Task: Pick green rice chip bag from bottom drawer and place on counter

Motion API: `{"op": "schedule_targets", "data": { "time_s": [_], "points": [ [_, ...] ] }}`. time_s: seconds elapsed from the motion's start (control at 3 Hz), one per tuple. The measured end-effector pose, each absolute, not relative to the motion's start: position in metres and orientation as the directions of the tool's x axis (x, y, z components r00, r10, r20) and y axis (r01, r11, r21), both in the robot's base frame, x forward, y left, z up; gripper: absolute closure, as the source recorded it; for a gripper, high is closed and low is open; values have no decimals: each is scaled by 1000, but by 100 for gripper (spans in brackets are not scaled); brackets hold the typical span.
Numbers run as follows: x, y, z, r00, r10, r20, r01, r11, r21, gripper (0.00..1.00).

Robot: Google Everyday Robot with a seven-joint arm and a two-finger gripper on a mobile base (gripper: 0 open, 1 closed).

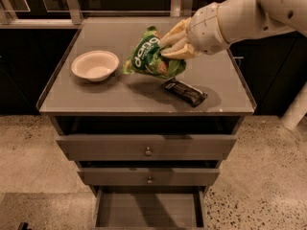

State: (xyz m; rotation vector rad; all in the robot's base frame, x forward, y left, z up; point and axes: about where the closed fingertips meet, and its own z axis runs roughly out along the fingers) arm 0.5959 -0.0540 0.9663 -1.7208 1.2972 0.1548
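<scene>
The green rice chip bag (149, 55) hangs tilted just above the middle of the grey counter (120, 95), casting a shadow below it. My gripper (173, 44) comes in from the upper right and is shut on the bag's right edge, its pale fingers (178, 32) wrapped over the crinkled foil. The bottom drawer (148, 210) is pulled open at the foot of the cabinet and shows a plain grey inside with nothing in it.
A white bowl (95, 65) stands on the counter's left part. A flat black bar wrapper (184, 91) lies right of centre, just below the bag. Two upper drawers with round knobs (148, 151) are slightly ajar. Speckled floor surrounds the cabinet.
</scene>
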Motion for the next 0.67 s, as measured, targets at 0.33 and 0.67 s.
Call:
{"op": "schedule_targets", "data": {
  "time_s": [0.33,0.67],
  "points": [
    [609,-59,962,403,-702,-587,-807,30,-590,100],
    [609,-59,962,403,-702,-587,-807,30,-590,81]
  ]
}}
